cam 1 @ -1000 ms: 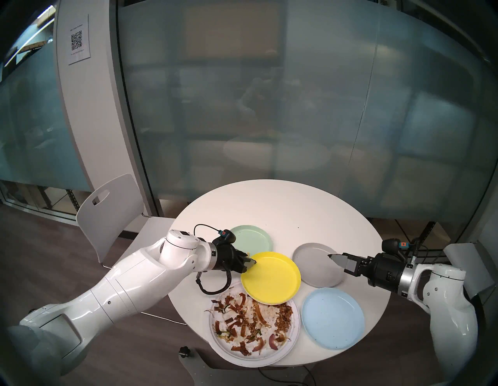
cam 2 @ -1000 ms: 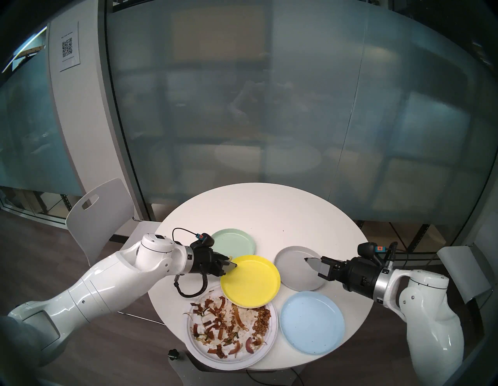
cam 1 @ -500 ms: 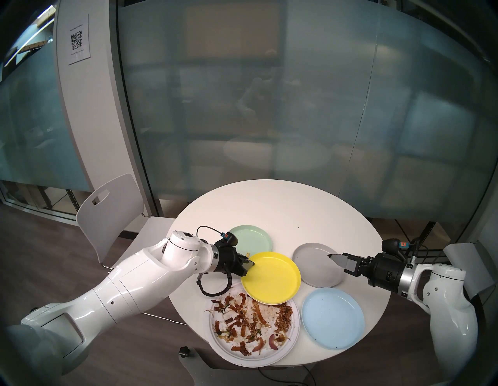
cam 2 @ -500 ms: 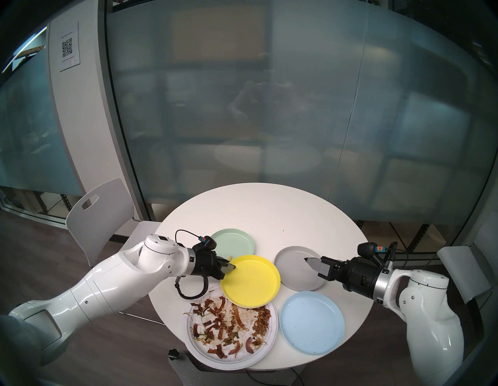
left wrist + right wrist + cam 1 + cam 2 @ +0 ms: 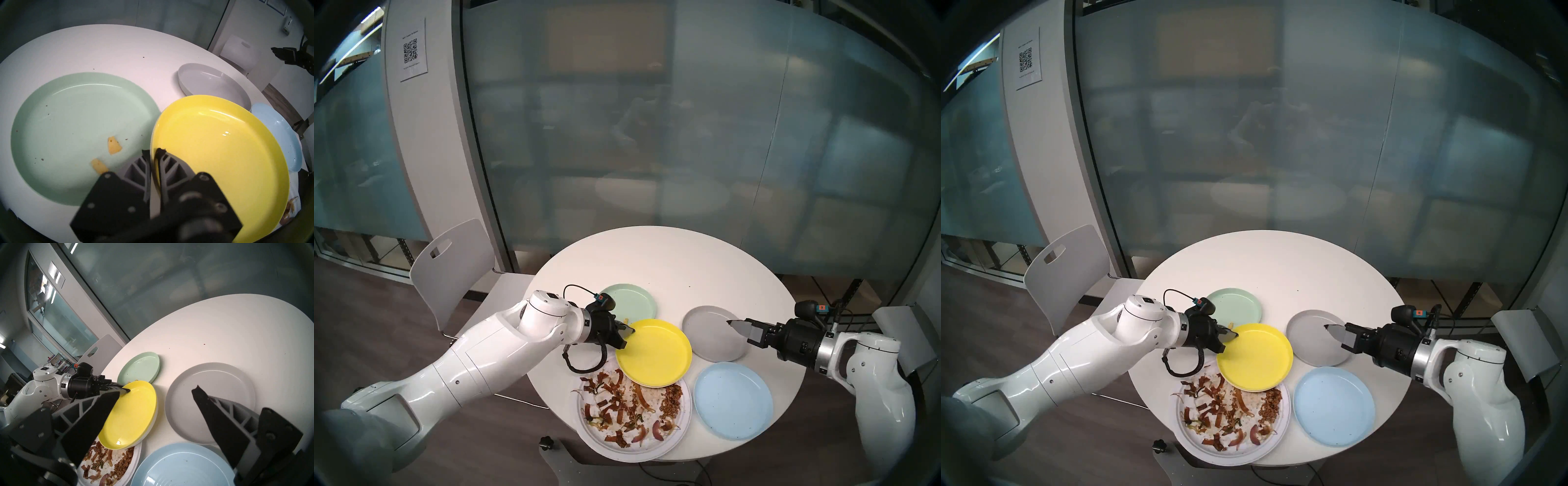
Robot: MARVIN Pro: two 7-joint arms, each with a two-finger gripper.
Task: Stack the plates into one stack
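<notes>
Five round plates show openly on the round white table (image 5: 670, 258), and a white rim peeks from under the yellow one. The smooth yellow rimmed plate (image 5: 655, 353) sits near the table's centre, nested on a white plate (image 5: 149, 431) of like size, and both overlap the 12 o'clock edge of the large white paper plate strewn with brown food scraps (image 5: 634, 415), which lies at the table's 6 o'clock edge. The left gripper (image 5: 154, 151) pinches the yellow plate's rim at its 10 o'clock side, one finger inside the rim and one outside, pressed close. The mint green plate (image 5: 628, 303), holding two yellow crumbs (image 5: 114, 145), lies at 11 o'clock from the yellow one. The grey plate (image 5: 714, 334) lies at 2 o'clock, and the light blue plate (image 5: 733, 400) at 4 o'clock. The right gripper (image 5: 158, 392) hangs above the grey plate's right edge, its fingers spread wide and holding nothing.
</notes>
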